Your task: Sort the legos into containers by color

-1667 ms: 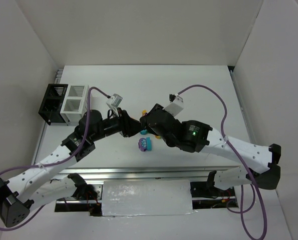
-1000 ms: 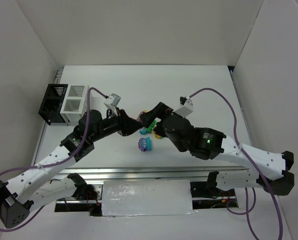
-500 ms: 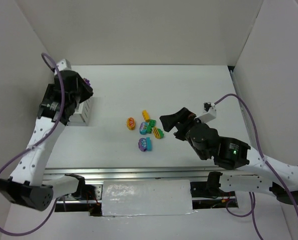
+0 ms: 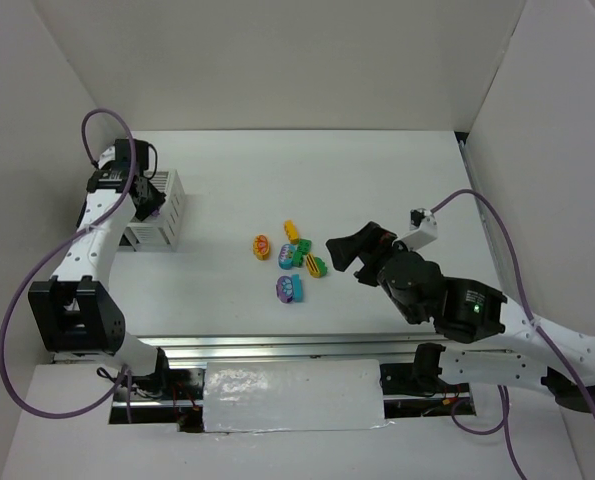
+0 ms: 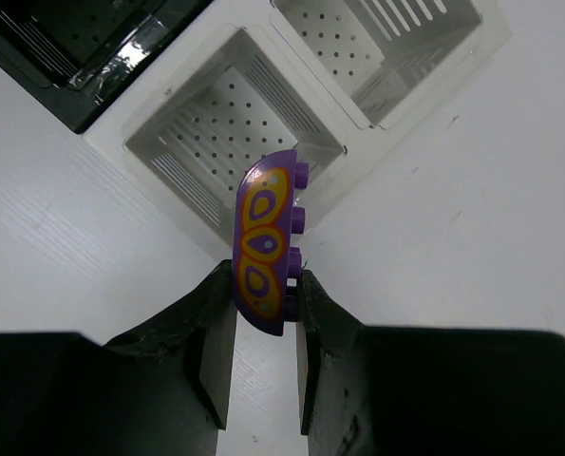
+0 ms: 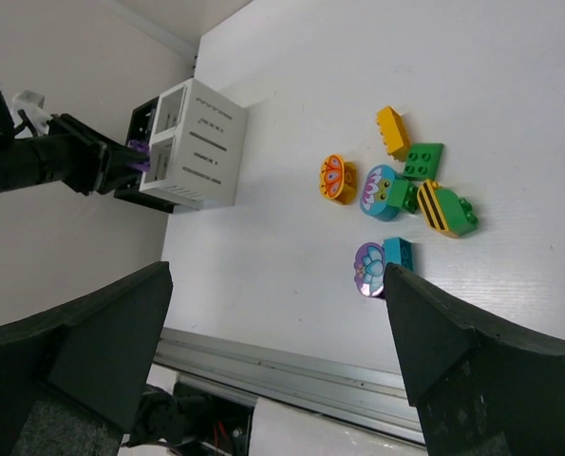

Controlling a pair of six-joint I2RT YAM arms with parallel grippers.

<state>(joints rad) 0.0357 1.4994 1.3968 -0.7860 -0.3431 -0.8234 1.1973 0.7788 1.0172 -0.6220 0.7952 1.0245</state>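
My left gripper (image 5: 263,318) is shut on a purple lego (image 5: 266,237) with orange and yellow ovals, held on edge just above the white container (image 5: 227,142). The black container (image 5: 68,47) adjoins it at the far left. From above, the left gripper (image 4: 145,196) hangs over the white container (image 4: 165,222). Several legos lie mid-table: orange (image 4: 262,247), yellow (image 4: 291,230), green (image 4: 303,246), a teal round one (image 4: 287,257), a striped yellow-green one (image 4: 316,266) and a purple-teal one (image 4: 290,289). My right gripper (image 4: 343,248) stands open just right of them, holding nothing.
White walls close the table on the left, back and right. A metal rail (image 4: 277,345) runs along the near edge. In the right wrist view the legos (image 6: 382,192) lie ahead, with the containers (image 6: 198,147) far left against the wall.
The left arm took the purple lego from the right gripper in mid-air, carried it to the containers and now hangs lower over the white one. The right arm drew back to the right, now open.
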